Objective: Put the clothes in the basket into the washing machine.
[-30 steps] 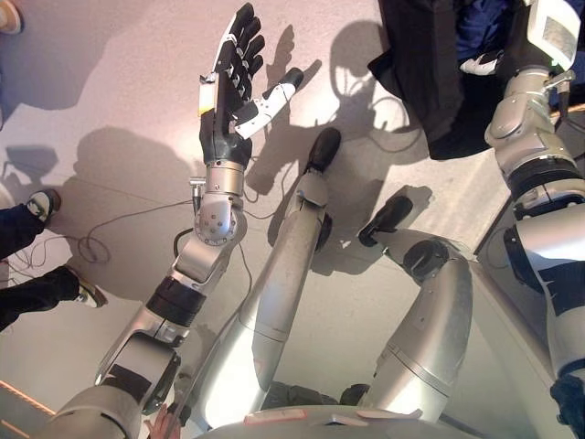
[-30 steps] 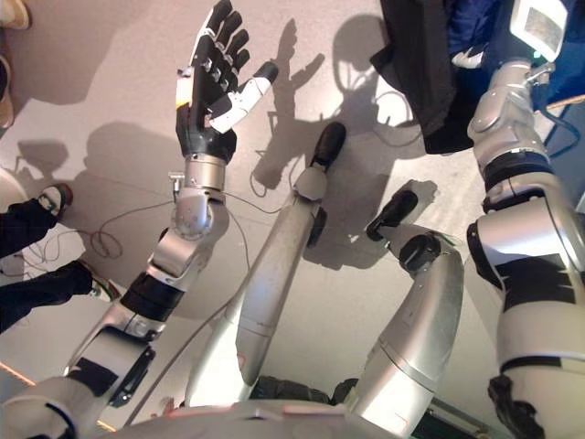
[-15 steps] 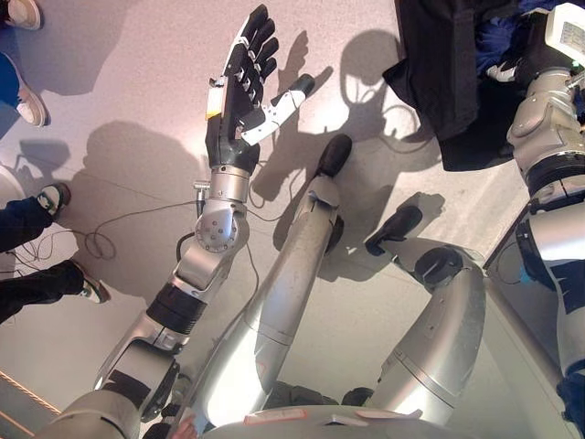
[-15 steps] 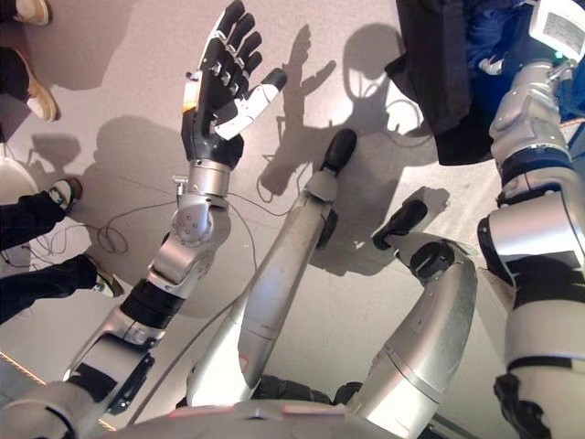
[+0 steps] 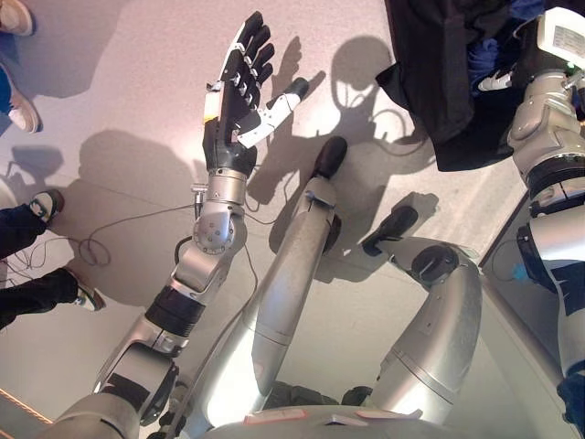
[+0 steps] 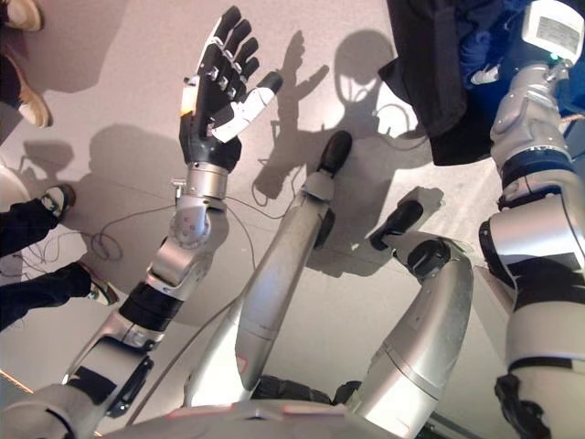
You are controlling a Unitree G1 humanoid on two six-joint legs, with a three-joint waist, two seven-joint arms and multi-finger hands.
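Observation:
My right hand (image 5: 514, 57) is at the top right, its fingers curled into a bundle of dark clothes (image 5: 439, 82). The bundle is a black garment with a blue one (image 6: 475, 37) beside it, and it is not yet lifted. One white fingertip (image 5: 494, 81) shows against the cloth. My left hand (image 5: 236, 96) is held up at the upper middle, palm towards me, fingers straight and spread, holding nothing. No basket and no washing machine show in either view.
A person's dark trouser legs and shoes (image 5: 41, 274) are at the left edge. Other shoes (image 5: 18, 105) show at the top left. A thin cable (image 5: 101, 242) lies on the grey floor. A dark slanted edge (image 5: 498, 251) runs along the lower right.
The whole picture has shifted a little, so the camera moved. My left hand stays open and raised. My right hand has just closed on the clothes at the top right.

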